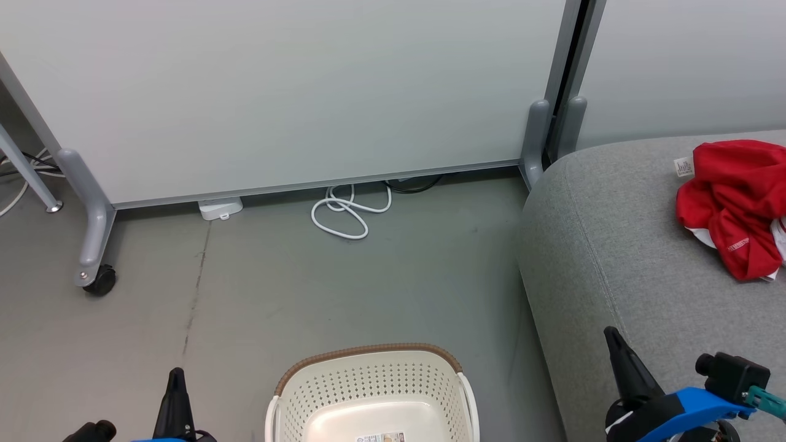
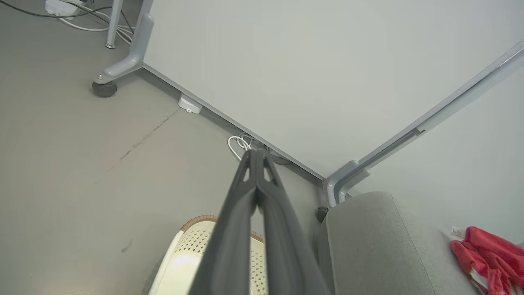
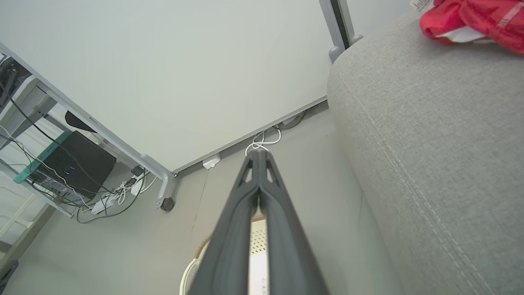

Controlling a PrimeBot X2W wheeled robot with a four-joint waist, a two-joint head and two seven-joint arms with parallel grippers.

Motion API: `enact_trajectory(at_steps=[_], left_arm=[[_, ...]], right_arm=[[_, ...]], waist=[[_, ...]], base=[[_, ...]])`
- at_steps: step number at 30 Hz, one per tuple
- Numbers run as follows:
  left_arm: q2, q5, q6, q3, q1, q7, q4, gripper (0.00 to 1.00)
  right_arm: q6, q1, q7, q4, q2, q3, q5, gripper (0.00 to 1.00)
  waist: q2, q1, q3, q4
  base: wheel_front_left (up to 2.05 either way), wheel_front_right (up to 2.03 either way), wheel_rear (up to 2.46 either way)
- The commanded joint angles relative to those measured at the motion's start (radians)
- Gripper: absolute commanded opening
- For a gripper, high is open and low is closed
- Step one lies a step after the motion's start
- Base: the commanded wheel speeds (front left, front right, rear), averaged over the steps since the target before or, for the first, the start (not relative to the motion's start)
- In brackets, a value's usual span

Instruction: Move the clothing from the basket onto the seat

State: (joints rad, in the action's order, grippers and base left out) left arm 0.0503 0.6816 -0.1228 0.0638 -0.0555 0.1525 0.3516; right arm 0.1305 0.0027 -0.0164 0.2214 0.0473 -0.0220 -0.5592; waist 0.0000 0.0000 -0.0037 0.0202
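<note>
Left gripper [image 1: 177, 372] and right gripper [image 1: 609, 333] are both closed on nothing, fingers pointing forward, arms low either side of the basket [image 1: 368, 352], which reads as a parked pose. On the sofa [image 1: 614, 258] lies the red clothing [image 1: 734, 202], heaped well along it; the basket on the floor [image 1: 368, 276] shows a bare bottom, so the job looks done.

A lab-like workspace was suggested by wheeled partitions [image 1: 276, 92], loose cables [image 1: 350, 215] on bare floor [image 1: 307, 288], and a computer [image 3: 77, 162] far left.
</note>
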Motion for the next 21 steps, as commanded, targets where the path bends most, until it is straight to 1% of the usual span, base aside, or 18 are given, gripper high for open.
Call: enact_trajectory(at_steps=[1,21], left_arm=[[0.003,0.031,-0.002,0.009,0.035,-0.007,-0.019,0.0],[0.002,0.283,-0.004,0.02,0.075,-0.08,-0.045,0.0]], right_arm=[[0.0,-0.035,-0.002,-0.01,0.002,-0.005,-0.037,0.0],[0.0,-0.059,-0.029,-0.002,0.003,-0.03,-0.321,0.0]], waist=[[0.0,0.0,0.0,0.0],[0.0,0.0,0.001,-0.004]], base=[[0.0,0.0,0.0],[0.0,0.0,0.0]])
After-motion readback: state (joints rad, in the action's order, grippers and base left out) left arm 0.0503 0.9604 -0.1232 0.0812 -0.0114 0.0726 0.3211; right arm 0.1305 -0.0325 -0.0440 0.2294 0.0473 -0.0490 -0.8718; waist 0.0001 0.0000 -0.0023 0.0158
